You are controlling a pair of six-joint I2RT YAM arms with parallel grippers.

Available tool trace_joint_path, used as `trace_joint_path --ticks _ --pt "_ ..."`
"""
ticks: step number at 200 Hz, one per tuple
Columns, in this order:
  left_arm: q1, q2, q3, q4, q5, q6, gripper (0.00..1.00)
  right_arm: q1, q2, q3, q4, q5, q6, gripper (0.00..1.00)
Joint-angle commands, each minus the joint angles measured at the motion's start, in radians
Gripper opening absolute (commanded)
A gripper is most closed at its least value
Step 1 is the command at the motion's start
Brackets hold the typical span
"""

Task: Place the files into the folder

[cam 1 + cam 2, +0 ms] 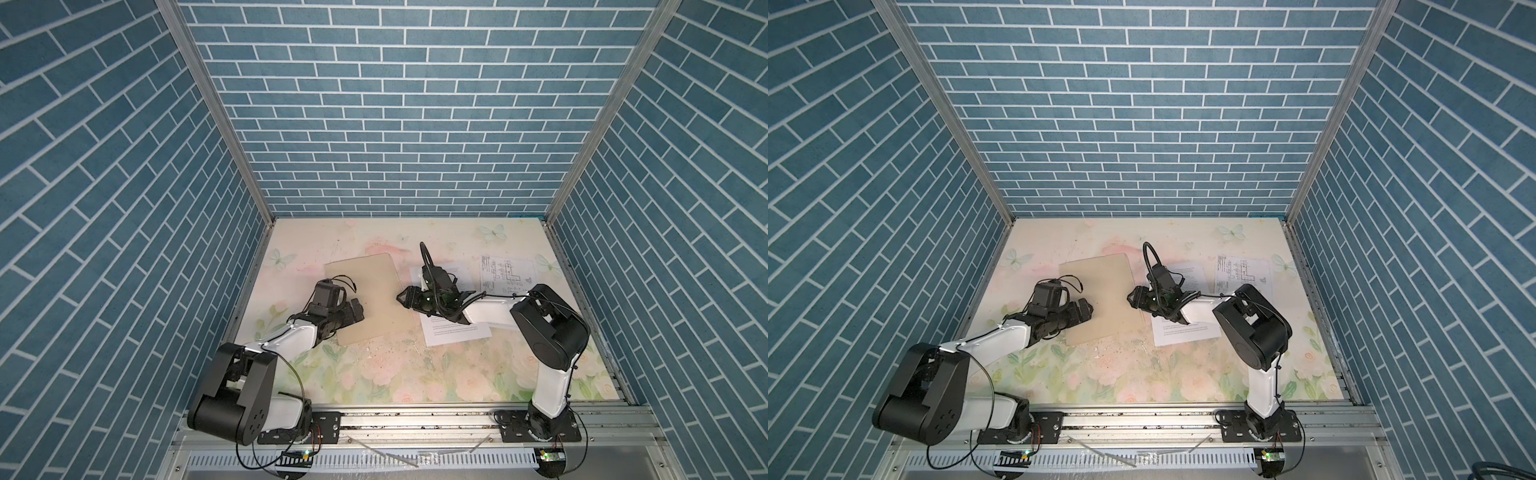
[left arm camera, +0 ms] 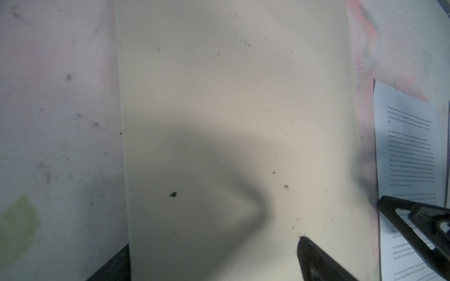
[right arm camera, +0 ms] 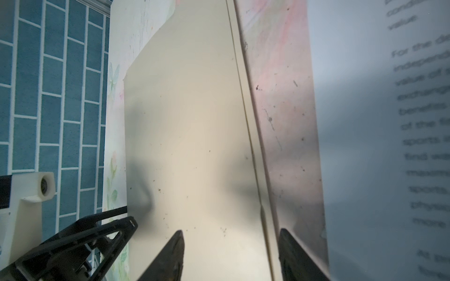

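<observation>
The right gripper [image 3: 231, 255], jaws partly apart, straddles the closed folder's [image 3: 190, 126] open edge; ideally pinch only the top cover, while the left gripper [image 1: 356, 309] gapes wide.

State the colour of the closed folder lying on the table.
Plain tan, unprinted. The folder shows best in a top view, lying on the floral table.

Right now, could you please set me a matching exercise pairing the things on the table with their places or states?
1 folder
2 text sheet
3 drawing sheet
4 left hand

A partly under the right arm
B wide open
C tan, lying closed
D farthest right of the things

Pairs: 1-C, 2-A, 3-D, 4-B
</observation>
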Motion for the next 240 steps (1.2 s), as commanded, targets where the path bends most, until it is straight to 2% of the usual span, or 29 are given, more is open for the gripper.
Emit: trace_joint_path --ticks 1,53,84,120,206,240 --pt "-0.02 0.03 0.004 -0.003 0.011 0.001 1.0 0.005 0.015 -0.001 0.021 0.009 0.032 0.61" --pt "-0.05 0.069 0.017 0.047 0.026 0.003 1.0 0.008 0.013 -0.05 0.064 0.003 0.053 0.59" --pt "-0.05 0.059 0.022 0.026 0.023 0.006 1.0 0.007 -0.043 -0.074 0.003 0.085 0.013 0.6" --pt "-0.05 0.016 0.005 -0.015 -0.024 0.014 1.0 0.006 -0.04 0.034 -0.143 0.114 -0.101 0.62" --pt "-0.049 -0.032 0.006 -0.067 -0.054 0.018 1.0 -0.013 0.1 0.273 -0.272 0.139 -0.263 0.66" --pt "-0.048 -0.029 0.009 -0.072 -0.039 0.018 1.0 -0.02 0.144 0.319 -0.32 0.139 -0.302 0.67"
